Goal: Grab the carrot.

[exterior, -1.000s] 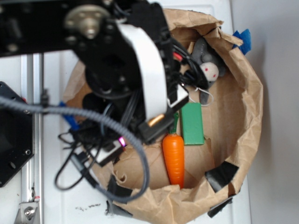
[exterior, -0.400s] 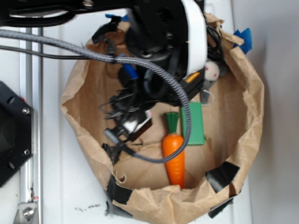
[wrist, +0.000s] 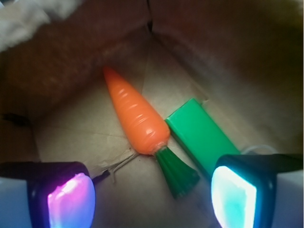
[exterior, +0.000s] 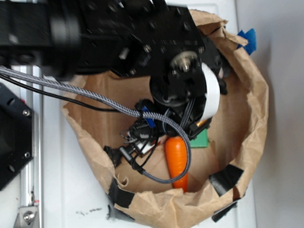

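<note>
Exterior: arm (exterior: 118,42) and cable loom fill the upper half and hang over the paper bag (exterior: 251,109) on the white surface (exterior: 280,142). Carrot (exterior: 176,159) lies on the bag floor, tip toward the near rim; its stem end is covered by the wrist. A braided cable (exterior: 156,176) loops just left of the carrot and across its top. Only a corner of the green block (exterior: 203,140) shows, just right of the carrot. Black tape patches (exterior: 225,178) on the bag rim. I can't see the tool itself here, the wrist housing hides it.

Wrist: carrot (wrist: 135,116) lies diagonal on the bag floor, tip toward the far corner, green stem (wrist: 176,173) pointing at the camera. Block (wrist: 202,135) sits just right of it, roughly parallel, near the stem end; can't tell if they touch. Some white stuff (wrist: 23,19) top left, too blurred to identify. Bag walls are dark.

Tool (wrist: 152,197): jaws wide apart, one pad glowing magenta (wrist: 71,199), the other cyan (wrist: 233,192). Nothing between them, no contact. Stem sits in line with the gap, carrot body beyond it.
</note>
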`<act>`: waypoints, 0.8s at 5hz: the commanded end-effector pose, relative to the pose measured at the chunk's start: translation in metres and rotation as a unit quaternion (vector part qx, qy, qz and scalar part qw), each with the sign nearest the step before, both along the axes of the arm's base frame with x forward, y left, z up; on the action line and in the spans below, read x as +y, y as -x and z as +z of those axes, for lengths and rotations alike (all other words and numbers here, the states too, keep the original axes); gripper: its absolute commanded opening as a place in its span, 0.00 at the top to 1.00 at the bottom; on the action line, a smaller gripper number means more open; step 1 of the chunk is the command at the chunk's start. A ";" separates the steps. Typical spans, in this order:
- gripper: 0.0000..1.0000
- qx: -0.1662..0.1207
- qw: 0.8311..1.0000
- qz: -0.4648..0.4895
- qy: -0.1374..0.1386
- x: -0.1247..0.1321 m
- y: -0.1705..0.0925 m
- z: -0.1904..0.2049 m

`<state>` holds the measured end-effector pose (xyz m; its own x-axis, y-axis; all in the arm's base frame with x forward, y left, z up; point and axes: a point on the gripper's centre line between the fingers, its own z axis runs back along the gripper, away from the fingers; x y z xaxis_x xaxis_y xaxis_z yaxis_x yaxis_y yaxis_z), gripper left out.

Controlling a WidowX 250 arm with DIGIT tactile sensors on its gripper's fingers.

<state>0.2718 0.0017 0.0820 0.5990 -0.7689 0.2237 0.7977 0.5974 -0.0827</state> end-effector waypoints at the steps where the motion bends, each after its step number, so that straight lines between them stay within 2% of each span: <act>1: 0.00 -0.016 0.998 -0.066 -0.011 -0.042 -0.003 -0.018; 3: 0.00 -0.039 0.995 -0.091 -0.003 -0.053 0.002 -0.051; 4: 1.00 -0.051 0.996 -0.079 -0.009 -0.057 0.014 -0.058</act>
<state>0.2727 -0.0472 0.0294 0.4299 -0.8591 0.2778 0.8895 0.4558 0.0331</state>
